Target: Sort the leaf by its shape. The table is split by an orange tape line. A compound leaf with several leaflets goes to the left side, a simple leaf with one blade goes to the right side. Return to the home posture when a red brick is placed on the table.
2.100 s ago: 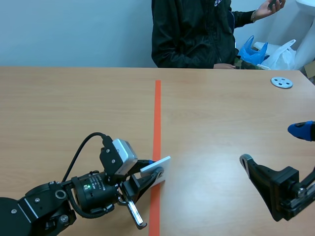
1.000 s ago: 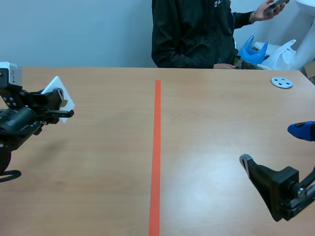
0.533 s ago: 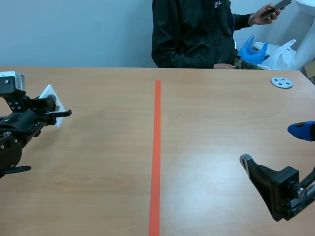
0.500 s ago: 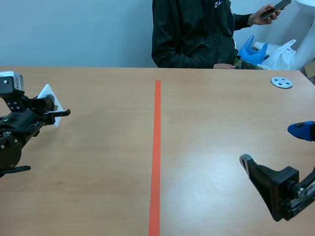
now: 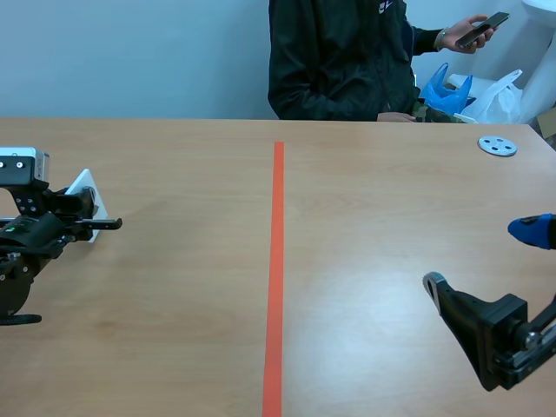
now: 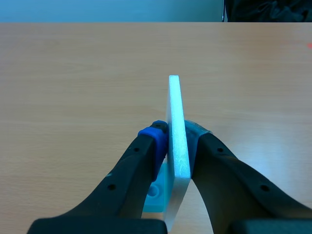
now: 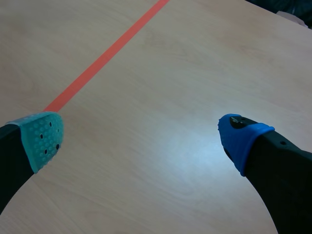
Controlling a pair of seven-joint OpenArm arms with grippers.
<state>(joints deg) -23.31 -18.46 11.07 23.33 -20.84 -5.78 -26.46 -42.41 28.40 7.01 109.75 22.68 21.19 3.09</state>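
A white card [image 5: 86,193] stands on edge at the far left of the table, well left of the orange tape line [image 5: 276,261]. My left gripper [image 5: 92,218] is shut on it, low over the wood. In the left wrist view the card [image 6: 174,107] shows edge-on between the pads of my left gripper [image 6: 176,140], so no leaf picture can be seen. My right gripper [image 5: 482,257] stands open at the near right of the table with nothing between its fingers; in its own view my right gripper [image 7: 141,134] hangs over bare wood beside the tape line [image 7: 105,58].
A person [image 5: 343,56] sits across the table holding a phone [image 5: 485,26]. A grey disc [image 5: 497,145] lies at the far right edge. Blue and white bags [image 5: 473,94] sit behind the table's far right corner.
My left arm has carried the card from the tape line to the far left of the table and lowered it toward the wood. The right arm has not moved.
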